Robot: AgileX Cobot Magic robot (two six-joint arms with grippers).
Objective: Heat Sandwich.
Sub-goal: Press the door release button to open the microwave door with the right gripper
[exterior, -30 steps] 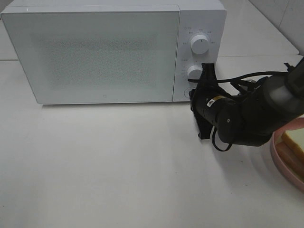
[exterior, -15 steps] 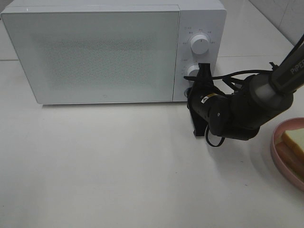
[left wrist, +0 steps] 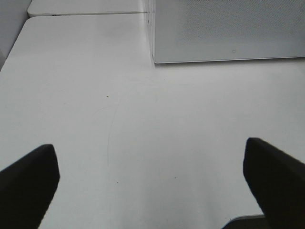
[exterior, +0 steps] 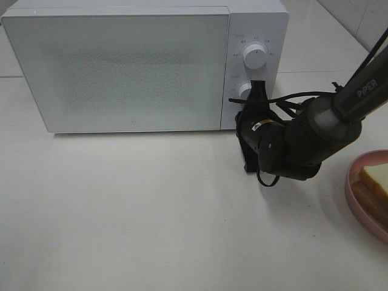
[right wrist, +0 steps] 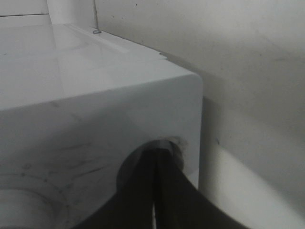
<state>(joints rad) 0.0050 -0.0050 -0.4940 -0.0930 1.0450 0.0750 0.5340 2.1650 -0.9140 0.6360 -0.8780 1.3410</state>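
Observation:
The sandwich (exterior: 376,180) lies on a pink plate (exterior: 353,203) at the right edge of the table, partly cut off by the frame. The white microwave (exterior: 121,66) stands at the back with its door closed. My right gripper (exterior: 243,115) is shut and empty, its tips at the lower corner of the microwave's control panel. In the right wrist view the shut gripper (right wrist: 155,155) presses into a round recess in the panel. My left gripper (left wrist: 152,179) is open and empty over bare table, left of the microwave's front; it is out of the exterior view.
Two white dials, an upper one (exterior: 254,56) and a lower one (exterior: 247,91), sit on the control panel above my right gripper. The right arm (exterior: 303,142) with its cables lies between the microwave and the plate. The white table (exterior: 151,212) stretches in front.
My right arm has moved left and toward the microwave, bringing the shut gripper up against the lower part of the control panel. The sandwich and plate have not moved.

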